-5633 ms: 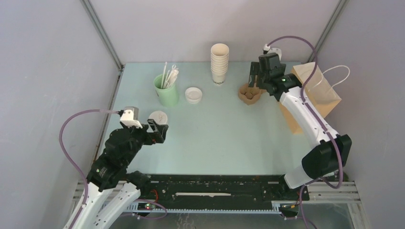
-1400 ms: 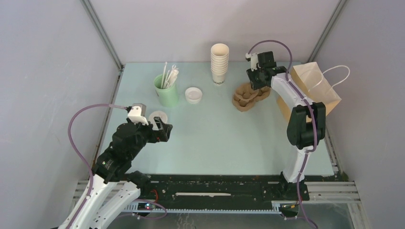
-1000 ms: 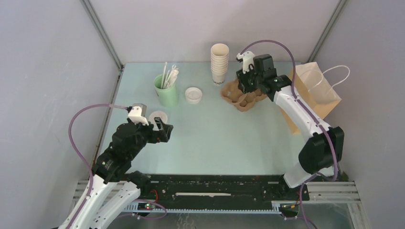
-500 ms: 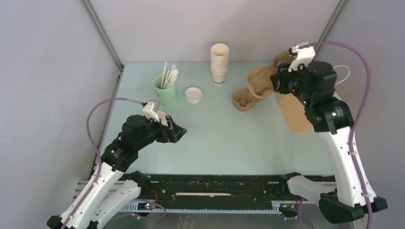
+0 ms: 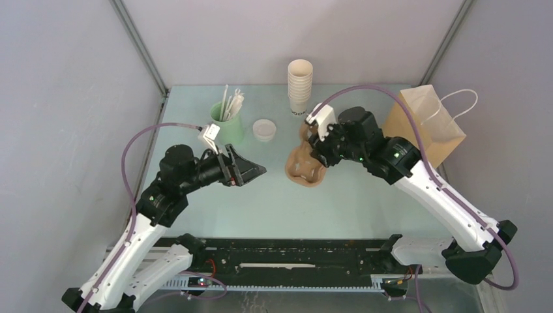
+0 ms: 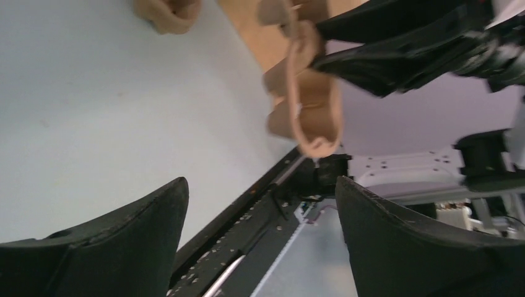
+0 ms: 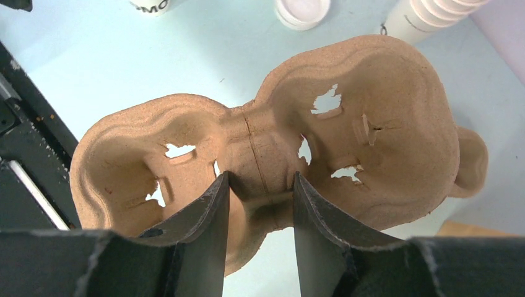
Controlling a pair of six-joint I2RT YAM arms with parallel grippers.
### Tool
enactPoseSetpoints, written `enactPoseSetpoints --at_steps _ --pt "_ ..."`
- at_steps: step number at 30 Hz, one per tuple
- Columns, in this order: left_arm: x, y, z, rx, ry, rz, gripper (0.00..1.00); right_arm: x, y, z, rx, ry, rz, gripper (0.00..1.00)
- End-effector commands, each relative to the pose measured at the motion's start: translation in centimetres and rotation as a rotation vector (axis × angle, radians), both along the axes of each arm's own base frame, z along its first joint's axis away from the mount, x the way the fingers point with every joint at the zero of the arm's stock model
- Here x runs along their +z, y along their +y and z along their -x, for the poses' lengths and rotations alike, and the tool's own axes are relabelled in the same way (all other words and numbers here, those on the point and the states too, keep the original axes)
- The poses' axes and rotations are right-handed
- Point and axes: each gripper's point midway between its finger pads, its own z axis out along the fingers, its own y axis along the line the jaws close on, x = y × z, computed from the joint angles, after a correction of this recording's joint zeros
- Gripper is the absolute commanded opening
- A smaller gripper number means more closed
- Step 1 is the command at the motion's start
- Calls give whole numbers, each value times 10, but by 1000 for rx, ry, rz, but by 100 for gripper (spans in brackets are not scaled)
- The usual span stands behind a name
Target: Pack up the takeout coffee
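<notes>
1. Takeout coffee cup (image 7: 150,5): I see only its white lower wall with dark lettering, at the top left edge of the right wrist view. It stands on the table (image 5: 339,195), left of the loose lid (image 7: 302,11). In the overhead view I cannot make it out; the left arm lies over that part of the table.

2. Left gripper (image 5: 256,171): it points right, toward the table centre. In the left wrist view its fingers (image 6: 124,235) stand wide apart with nothing between them.

3. Right gripper (image 7: 260,204): its fingers are closed on the narrow waist of a brown cardboard cup carrier (image 7: 266,142), between the two cup wells. The left wrist view shows the carrier (image 6: 306,99) edge-on and clear of the table. In the overhead view the carrier (image 5: 306,168) sits near the table centre, just right of the left gripper and apart from it.

4. A second brown cardboard piece (image 7: 472,164) lies on the table behind the carrier.

5. Far side of the table, left to right: a green cup with straws (image 5: 225,127), the loose lid, and a stack of white cups (image 5: 300,85).

6. A brown paper bag (image 5: 424,124) with white handles stands at the far right, open at the top.
</notes>
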Motion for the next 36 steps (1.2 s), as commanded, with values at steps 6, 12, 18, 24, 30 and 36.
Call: enactPoseSetpoints --at_steps 6,12,18,24,30,36 --pt "42 -21 2 -94 8 118 72 2 51 18 172 -62 27 26" --pt "32 -35 -6 -134 57 124 60 -2 70 30 243 -76 24 26" --pt "16 -44 -7 -157 85 85 53 -3 76 34 266 -73 22 26" --pt "10 -49 -9 -163 93 74 37 -6 77 35 273 -70 32 25" --pt "8 -52 -11 -165 92 64 34 -7 77 35 271 -68 33 25" --pt "5 -53 -9 -175 94 53 28 -6 78 36 273 -68 30 25"
